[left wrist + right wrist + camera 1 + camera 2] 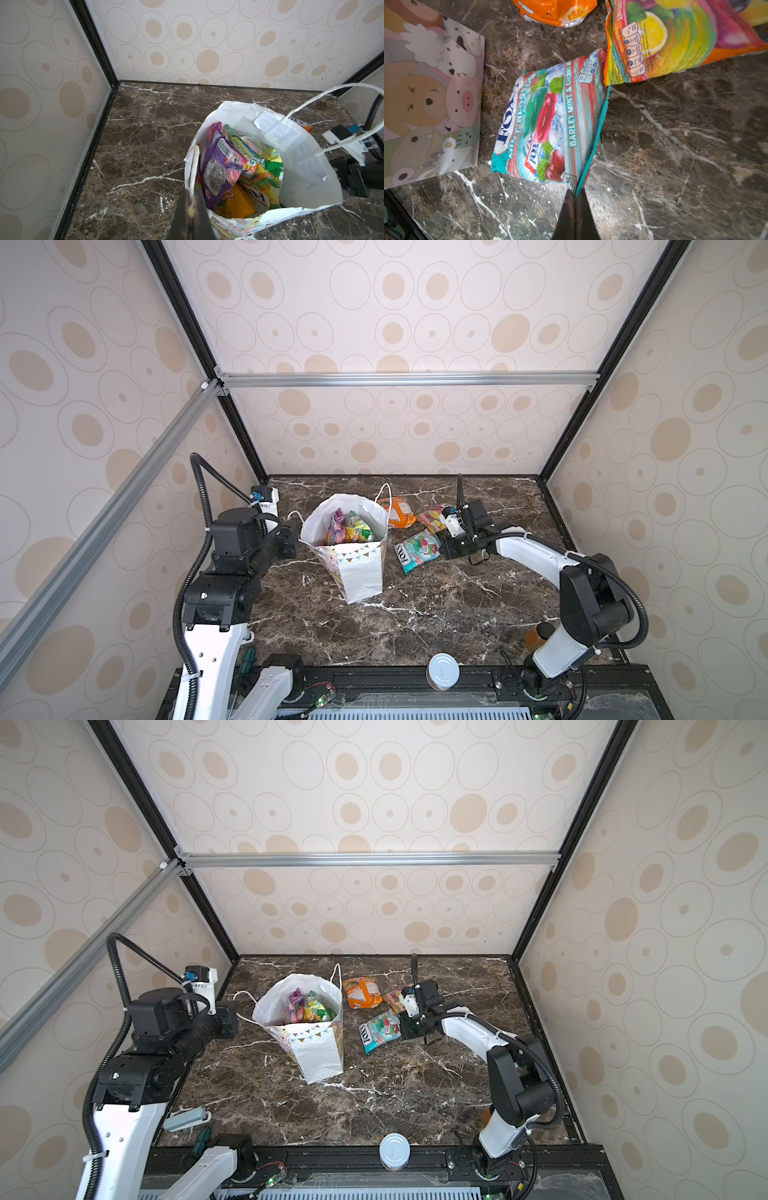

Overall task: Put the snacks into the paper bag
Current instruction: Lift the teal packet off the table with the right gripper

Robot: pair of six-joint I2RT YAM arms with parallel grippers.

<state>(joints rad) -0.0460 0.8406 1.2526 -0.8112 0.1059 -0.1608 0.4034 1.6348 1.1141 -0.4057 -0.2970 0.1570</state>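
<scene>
- Nearest us, the silver-lidded can (443, 671) stands at the front edge of the marble table (457, 614), well apart from the work. It is no snack, so we judge it belongs outside the bag.
- The paper bag (360, 572) stands upright left of middle with its mouth open upward, so packets can be dropped in from above.
- Inside it we see the purple packet (218, 166) and the green and yellow packet (261, 164), with others, standing on end and leaning together. By our reckoning, most of the load is in.
- The left gripper (191, 199) sits at the bag's rim, its jaws pressed together on the cord handle (194, 166). We read this as an anchor that stops the light bag tipping or sliding and holds its mouth wide.
- Just beside the bag, on its right, lies the teal packet (550, 120). The right gripper (576, 194) has its jaws closed on the crimped seam at one corner. We think the thin, flat seam suits a narrow pinch better than the slippery, puffed body.
- We cannot tell whether the packet has left the marble.
- Farther back, the fruit-print packet (675, 41) lies close against the teal one's far corner, and the orange packet (398, 512) lies behind the bag's right side. Both wait within the right arm's reach.
</scene>
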